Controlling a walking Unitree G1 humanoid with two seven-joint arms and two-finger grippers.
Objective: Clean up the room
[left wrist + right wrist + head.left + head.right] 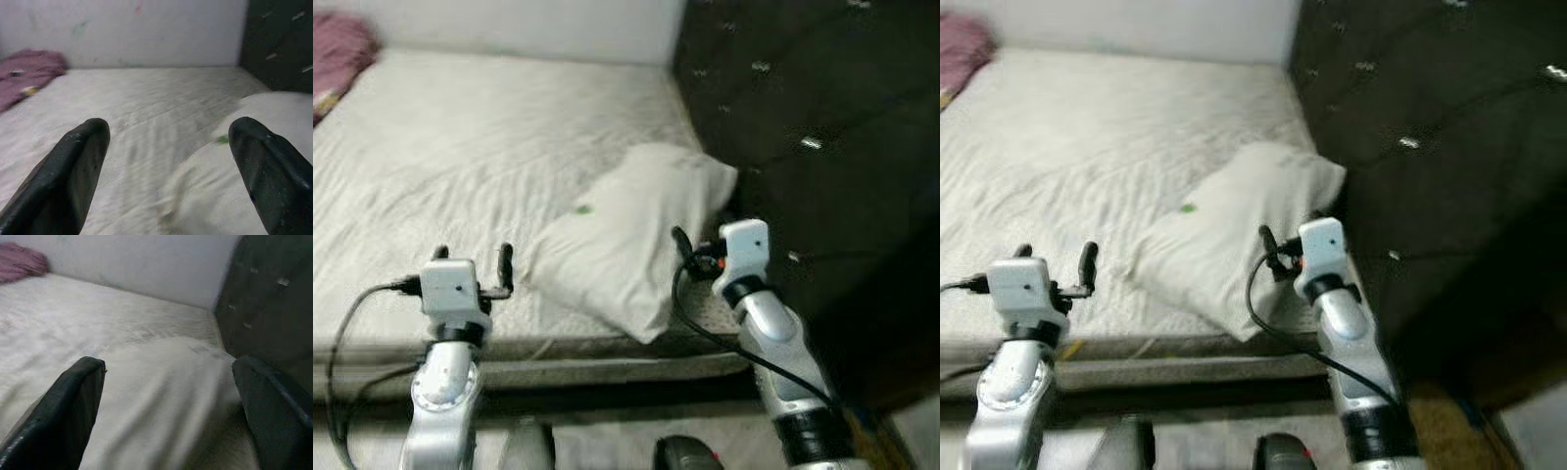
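Head views: plump white fabric pillow point(626, 235) lying askew on the white quilted mattress point(460, 147), near the dark tufted headboard point(822, 117). Left gripper point(472, 257) raised over the mattress edge; right gripper point(690, 257) just beside the pillow's near corner.

Left wrist: fingers point(68, 176) spread wide, pillow ahead; crumpled purple cloth point(27, 73) far off.

Right wrist: fingers point(63, 406) spread wide above the pillow.
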